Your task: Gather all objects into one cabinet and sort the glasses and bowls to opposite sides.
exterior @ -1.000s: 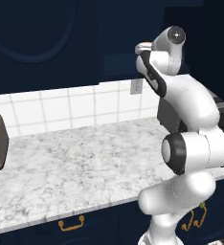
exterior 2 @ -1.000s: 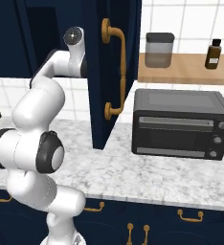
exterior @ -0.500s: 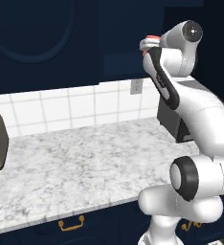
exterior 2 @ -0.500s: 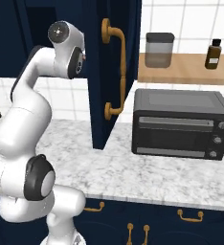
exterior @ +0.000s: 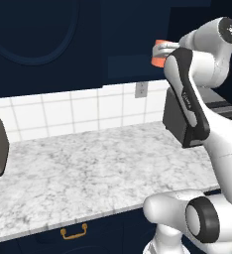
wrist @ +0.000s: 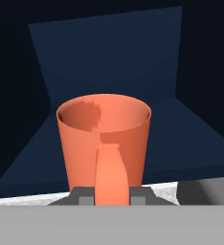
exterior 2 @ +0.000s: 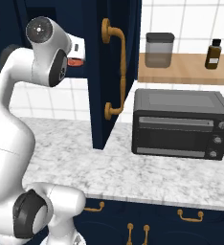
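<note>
1. Mug [wrist: 104,139] stands upright directly in front of the gripper [wrist: 113,197], its handle turned toward the hand; the fingers appear closed on that handle.
2. It is held high at the open front of the cabinet [wrist: 109,62], whose dark shelf floor lies just beyond and below it.
3. Below is a marble counter [exterior: 88,168], with a toaster oven [exterior 2: 178,124] to the right.

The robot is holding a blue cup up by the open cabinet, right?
Not quite: the cup is orange, not blue, as the hand view shows. The rest holds: the fingers grip it by its handle, up in front of the open navy cabinet.
</note>
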Robot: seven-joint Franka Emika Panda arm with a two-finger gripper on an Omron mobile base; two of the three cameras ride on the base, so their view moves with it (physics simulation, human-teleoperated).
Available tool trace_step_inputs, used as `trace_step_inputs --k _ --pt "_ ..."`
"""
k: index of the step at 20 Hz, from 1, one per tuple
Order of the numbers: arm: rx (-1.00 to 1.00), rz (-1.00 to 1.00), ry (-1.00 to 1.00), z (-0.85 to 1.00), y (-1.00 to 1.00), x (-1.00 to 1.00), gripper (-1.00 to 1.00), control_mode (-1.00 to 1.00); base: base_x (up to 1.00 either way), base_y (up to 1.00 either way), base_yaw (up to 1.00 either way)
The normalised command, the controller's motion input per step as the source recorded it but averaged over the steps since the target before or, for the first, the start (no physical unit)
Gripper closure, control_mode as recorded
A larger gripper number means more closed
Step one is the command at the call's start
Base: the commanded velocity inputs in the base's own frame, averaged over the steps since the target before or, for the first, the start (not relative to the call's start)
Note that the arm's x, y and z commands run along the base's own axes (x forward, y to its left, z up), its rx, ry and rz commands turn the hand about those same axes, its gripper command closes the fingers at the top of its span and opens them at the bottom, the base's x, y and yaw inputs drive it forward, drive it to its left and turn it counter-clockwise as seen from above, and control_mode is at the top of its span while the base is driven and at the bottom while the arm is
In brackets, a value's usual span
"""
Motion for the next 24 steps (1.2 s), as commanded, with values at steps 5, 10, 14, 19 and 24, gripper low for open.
trace_step_inputs --k 5,10,14,19,24 --pt "-0.07 0.06 0.07 0.08 0.36 -1.00 1.00 -1.00 0.00 0.00 0.00" --pt "-0.04 0.01 0.09 0.00 0.10 -1.00 1.00 -1.00 0.00 0.00 0.00" --pt "0.00 0.00 0.05 0.00 0.00 -0.51 1.00 -1.00 0.00 0.00 0.00" --pt "0.00 0.00 0.01 0.00 0.00 0.00 1.00 -1.00 0.00 0.00 0.00" --pt "0.00 0.00 0.00 0.00 0.04 -0.21 1.00 1.00 -0.60 0.26 0.00"
